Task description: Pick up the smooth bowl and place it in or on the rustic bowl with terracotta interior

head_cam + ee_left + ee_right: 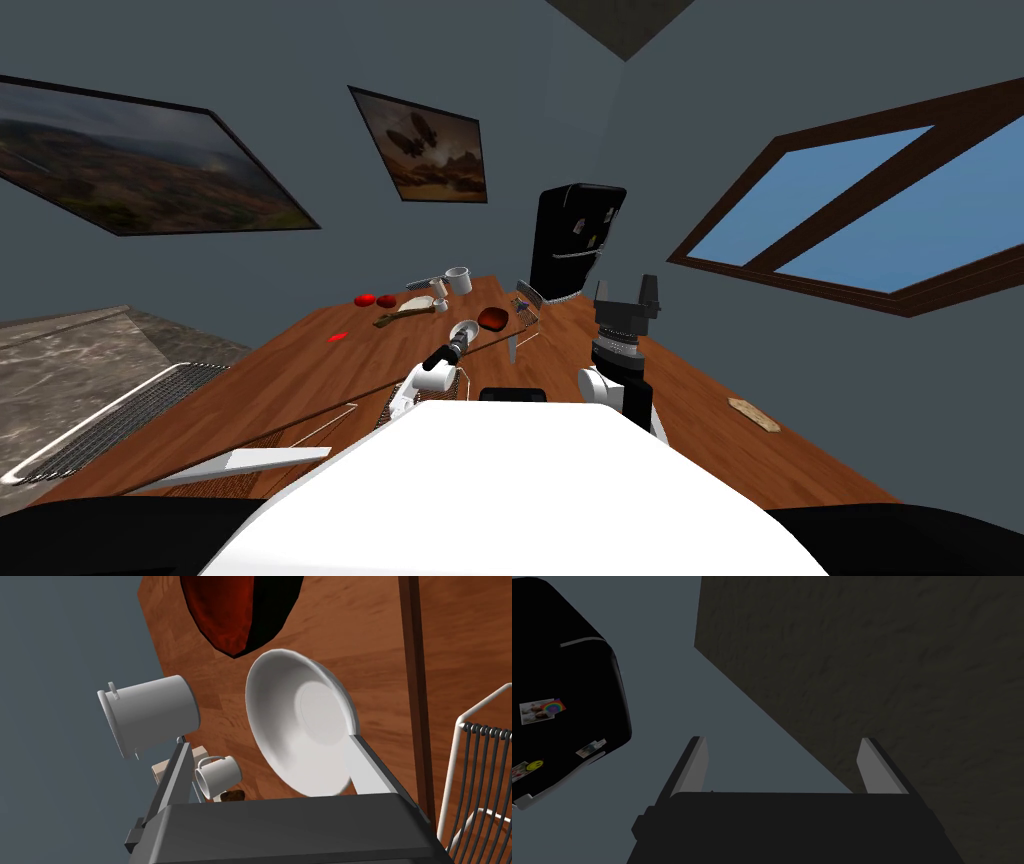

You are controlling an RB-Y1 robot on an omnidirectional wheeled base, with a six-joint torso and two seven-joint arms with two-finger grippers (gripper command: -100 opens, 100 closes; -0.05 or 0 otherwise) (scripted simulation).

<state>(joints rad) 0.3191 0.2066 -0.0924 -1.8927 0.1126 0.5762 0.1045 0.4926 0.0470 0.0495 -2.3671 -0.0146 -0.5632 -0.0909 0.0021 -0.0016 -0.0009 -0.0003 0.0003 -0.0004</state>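
Left wrist view: left tool [270,740] spread wide, empty, at white bowl [300,726]; red-lined bowl [225,616] at its 12 o'clock. Off-centre closure could skid the rim away.

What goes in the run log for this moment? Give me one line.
phase: pre-grasp | left gripper: open, flanking white bowl | dark red-lined bowl: just beyond it | right gripper: open, raised

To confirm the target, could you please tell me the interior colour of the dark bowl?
Deep red inside the dark round bowl; clearest in the left wrist view.
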